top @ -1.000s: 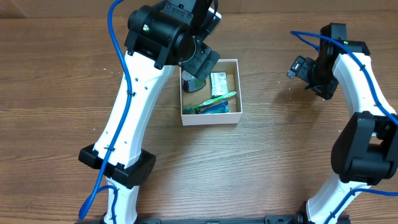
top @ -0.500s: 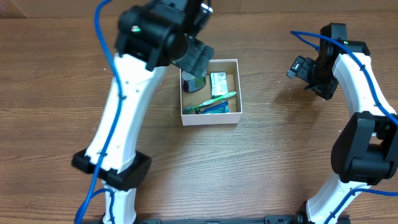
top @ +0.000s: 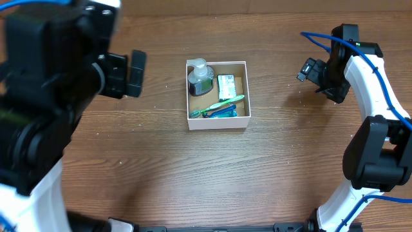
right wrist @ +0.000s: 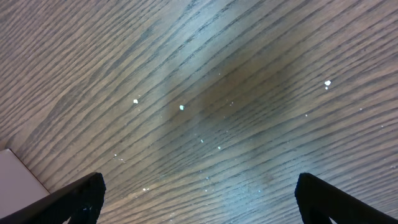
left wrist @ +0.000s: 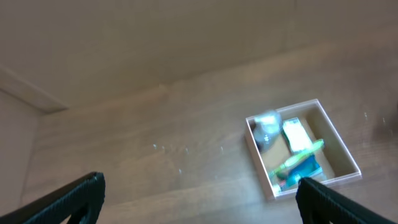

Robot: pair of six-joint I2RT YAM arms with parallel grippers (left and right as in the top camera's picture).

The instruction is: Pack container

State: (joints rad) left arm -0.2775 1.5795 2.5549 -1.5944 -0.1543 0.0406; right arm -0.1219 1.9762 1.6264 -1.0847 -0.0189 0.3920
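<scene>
One container, one soap bottle

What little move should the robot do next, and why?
Probably park the left gripper: it hangs open and empty, and the soap bottle, toothbrush and small box already sit in the container.

Even bright light; left wrist view motion-blurred.

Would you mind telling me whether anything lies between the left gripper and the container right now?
Nothing visible does: in the overhead view, only bare table lies between the left gripper and the container.
</scene>
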